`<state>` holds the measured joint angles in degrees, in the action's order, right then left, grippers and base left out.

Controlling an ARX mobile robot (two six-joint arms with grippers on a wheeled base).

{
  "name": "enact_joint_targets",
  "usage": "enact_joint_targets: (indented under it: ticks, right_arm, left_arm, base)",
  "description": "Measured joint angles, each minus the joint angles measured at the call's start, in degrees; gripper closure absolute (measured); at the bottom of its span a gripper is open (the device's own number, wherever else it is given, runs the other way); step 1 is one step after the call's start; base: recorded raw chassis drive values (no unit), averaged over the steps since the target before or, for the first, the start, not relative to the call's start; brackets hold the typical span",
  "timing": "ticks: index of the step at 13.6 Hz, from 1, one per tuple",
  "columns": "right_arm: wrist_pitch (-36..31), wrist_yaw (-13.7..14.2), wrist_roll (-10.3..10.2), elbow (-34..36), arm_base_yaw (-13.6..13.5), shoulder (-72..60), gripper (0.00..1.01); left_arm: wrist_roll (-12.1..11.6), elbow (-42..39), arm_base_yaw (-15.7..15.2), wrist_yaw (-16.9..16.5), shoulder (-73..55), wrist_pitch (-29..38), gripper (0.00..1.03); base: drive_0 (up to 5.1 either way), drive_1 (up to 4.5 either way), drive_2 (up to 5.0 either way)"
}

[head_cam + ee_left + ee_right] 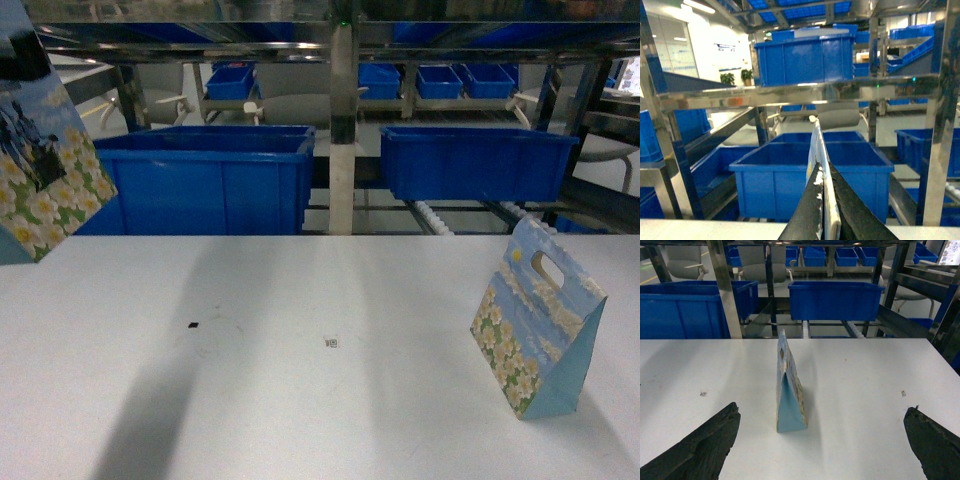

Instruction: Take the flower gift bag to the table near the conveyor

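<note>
Carrying one flower gift bag (45, 165) above the far left corner of the white worktop (250, 400), the left gripper (824, 200) has its jaws pressed together on the bag's thin upper edge, which the left wrist view shows sandwiched between the two dark fingers (807, 212). In the head view the bag hangs tilted at the left border, clear of the surface as far as I can tell, so the step in hand looks like the transport leg, with the set-down not yet made. A second flower bag (535, 335) already stands upright on the right side of the worktop, well apart from the held one. The right gripper (822, 440) hovers in front of that bag with its jaws spread wide and touching nothing. The next move probably calls for lowering the held bag until its base sits flat, then releasing without tipping it, since the bag is narrow and tall. Open room is generous: the middle and left of the worktop carry only a few small dark specks. The far edge needs care, because the conveyor (440, 215) with its white rollers and two blue bins (205, 180) sits just beyond it, and the steel rack posts (343, 130) stand close to the held bag's path.
</note>
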<state>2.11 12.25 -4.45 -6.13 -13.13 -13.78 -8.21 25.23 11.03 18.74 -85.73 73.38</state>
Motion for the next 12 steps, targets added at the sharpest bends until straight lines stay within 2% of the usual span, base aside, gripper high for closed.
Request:
enact_joint_targets:
  ticks: [4, 6, 9, 11, 12]
  right_arm:
    - [0.0, 0.0, 0.0, 0.0, 0.0, 0.0, 0.03]
    - [0.0, 0.0, 0.0, 0.0, 0.0, 0.0, 0.03]
    - [0.0, 0.0, 0.0, 0.0, 0.0, 0.0, 0.03]
    - [0.0, 0.0, 0.0, 0.0, 0.0, 0.0, 0.03]
    - [0.0, 0.0, 0.0, 0.0, 0.0, 0.0, 0.03]
  left_arm:
    - [-0.4, 2.9, 2.5, 4.2, -9.6, 0.2, 1.01]
    - [0.3, 5.9, 3.1, 5.7, -17.8, -0.1, 1.01]
    - [0.6, 12.7, 2.7, 6.2, -25.4, -0.1, 1.01]
    - [3.1, 16.9, 0.6, 6.6, -29.9, 0.0, 1.01]
    - [3.7, 17.5, 0.1, 6.8, -30.6, 0.0, 1.01]
  base:
    - [0.0, 0.0, 0.0]
    - [0.0, 0.0, 0.0]
    - [0.0, 0.0, 0.0]
    - [0.0, 0.0, 0.0]
    - [0.0, 0.0, 0.0]
